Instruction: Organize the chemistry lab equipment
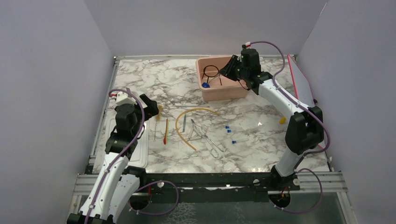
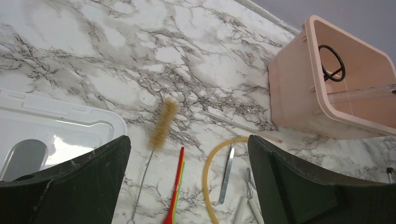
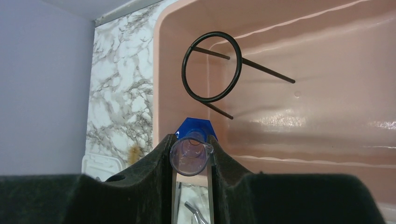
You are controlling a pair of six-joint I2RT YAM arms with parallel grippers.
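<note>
Black-fingered, the right gripper (image 3: 191,138) is clamped narrowly on a clear measuring cylinder (image 3: 188,156). The cylinder's spouted mouth faces the wrist camera, and its blue hexagonal foot (image 3: 195,125) points away into the large pink plastic tub (image 3: 327,116). Whether the foot touches the tub's floor cannot be told. Just beyond the foot, a black wire ring stand (image 3: 241,59) stands inside the tub against its far-left wall, its ring tilted and its straight legs splayed.

The left gripper (image 1: 150,106) hangs over the marbled worktop (image 1: 154,79) with its jaws spread wide and nothing between them. Beneath its left finger lies a flat white lid (image 2: 56,121) at the worktop's left edge.

Just ahead of the left gripper, a tan bristle brush on a twisted wire handle (image 2: 163,123) rests on the marble. A thin red-orange rod (image 2: 176,186) lies beside the brush handle. To the right of the rod comes a curved tan rubber tube (image 1: 177,125), which arcs around a silver metal spatula (image 2: 226,175). Silver metal tongs (image 1: 208,137) lie just right of the spatula and cross the tube's open side.

Three small blue pieces (image 1: 228,128) are scattered on the worktop further right, apart from the tongs and between the two arms. All of these loose tools lie outside the tub, near the middle of the worktop.
</note>
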